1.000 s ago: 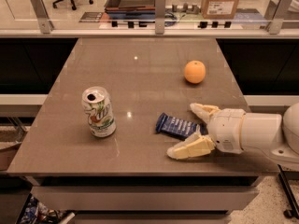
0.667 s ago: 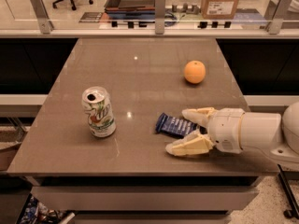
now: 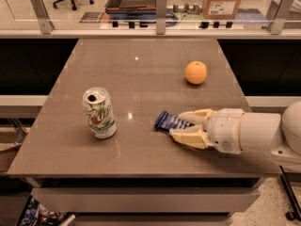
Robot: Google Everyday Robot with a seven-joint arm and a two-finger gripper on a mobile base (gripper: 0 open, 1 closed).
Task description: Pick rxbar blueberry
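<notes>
The rxbar blueberry lies flat on the brown counter, right of the middle and near the front edge. The pincer comes in low from the right on a thick white arm. Its two cream fingers stand on both sides of the right end of the bar and seem to press on it, so the pincer is clenched on the bar, which rests on the counter. The left end of the dark blue wrapper sticks out free. A green and white can stands upright well apart to the left. An orange sits farther back, apart from the bar.
</notes>
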